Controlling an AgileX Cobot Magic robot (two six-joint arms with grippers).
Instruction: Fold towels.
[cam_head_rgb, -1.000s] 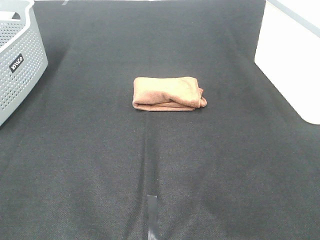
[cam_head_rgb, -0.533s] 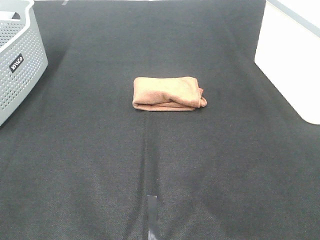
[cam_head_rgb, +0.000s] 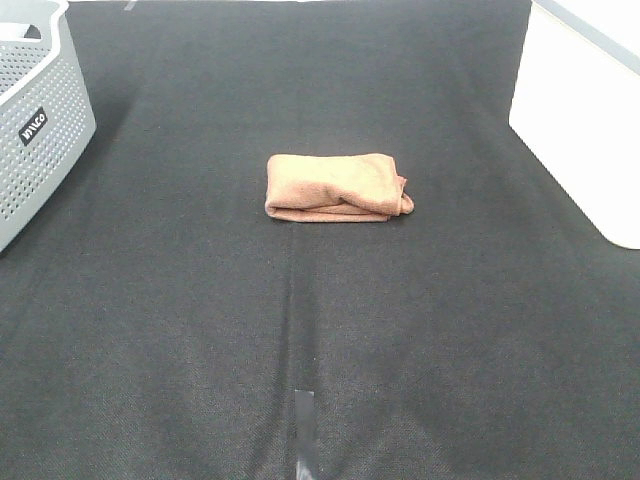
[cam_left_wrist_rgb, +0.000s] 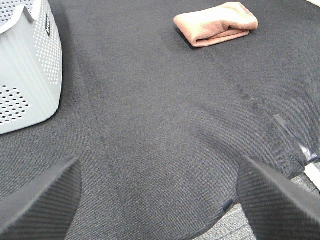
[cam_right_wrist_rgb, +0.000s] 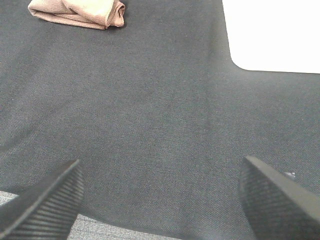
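The reddish-brown towel (cam_head_rgb: 336, 186) lies folded into a small thick rectangle in the middle of the black table cover (cam_head_rgb: 200, 300). It also shows in the left wrist view (cam_left_wrist_rgb: 216, 23) and in the right wrist view (cam_right_wrist_rgb: 78, 12). My left gripper (cam_left_wrist_rgb: 160, 200) is open and empty, far from the towel near the table's front edge. My right gripper (cam_right_wrist_rgb: 160, 200) is open and empty too, also near the front edge. Neither arm shows in the exterior high view.
A grey perforated basket (cam_head_rgb: 35, 120) stands at the left edge, also in the left wrist view (cam_left_wrist_rgb: 27, 65). A white box (cam_head_rgb: 585, 110) stands at the right edge, also in the right wrist view (cam_right_wrist_rgb: 272, 32). A strip of grey tape (cam_head_rgb: 305, 430) marks the front middle.
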